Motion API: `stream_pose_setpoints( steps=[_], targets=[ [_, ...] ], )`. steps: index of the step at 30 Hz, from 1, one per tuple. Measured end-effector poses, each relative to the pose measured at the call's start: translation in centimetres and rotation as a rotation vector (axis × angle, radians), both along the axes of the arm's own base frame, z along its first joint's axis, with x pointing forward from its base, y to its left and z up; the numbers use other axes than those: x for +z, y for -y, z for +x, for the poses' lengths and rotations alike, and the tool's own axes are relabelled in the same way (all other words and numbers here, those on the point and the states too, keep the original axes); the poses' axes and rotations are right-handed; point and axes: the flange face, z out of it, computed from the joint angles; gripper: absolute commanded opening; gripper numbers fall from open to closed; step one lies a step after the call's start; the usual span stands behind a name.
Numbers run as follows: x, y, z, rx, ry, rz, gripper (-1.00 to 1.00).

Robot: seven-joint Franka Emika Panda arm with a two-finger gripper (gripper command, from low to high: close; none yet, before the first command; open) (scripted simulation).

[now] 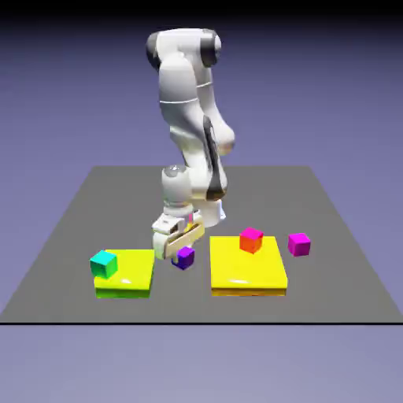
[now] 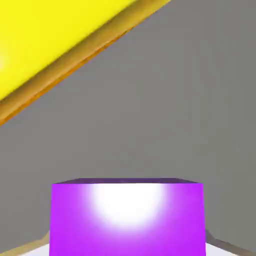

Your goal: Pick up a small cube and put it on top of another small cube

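The small dark purple cube [image 1: 184, 257] rests on the grey table between two yellow slabs. My gripper [image 1: 182, 249] is down over it, its fingers closed against the cube's sides. In the hand view the purple cube [image 2: 127, 218] fills the bottom middle, large, and it hides the fingertips. The magenta cube [image 1: 298, 244], the other small cube, sits on the table to the right of the right yellow slab [image 1: 246, 266], well apart from the gripper.
A teal cube [image 1: 103, 264] stands on the left yellow slab [image 1: 126, 272]. A cube with a pink top and orange-red sides [image 1: 251, 239] stands on the right slab. In the hand view a yellow slab's edge [image 2: 55, 45] crosses the upper left.
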Motion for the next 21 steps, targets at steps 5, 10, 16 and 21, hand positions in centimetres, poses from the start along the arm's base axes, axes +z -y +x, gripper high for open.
stream_pose_setpoints(
  steps=[5, 10, 16, 21],
  targets=[
    [1.1, 0.1, -0.2, -0.002, -0.008, 0.004, -1.0],
    [2.0, -0.2, -0.6, 0.002, -0.008, 0.022, -1.0],
    [3.0, -0.7, -1.4, 0.003, 0.009, 0.058, -1.0],
    [3.6, -1.3, -2.0, 0.009, 0.036, 0.091, -1.0]
  ],
)
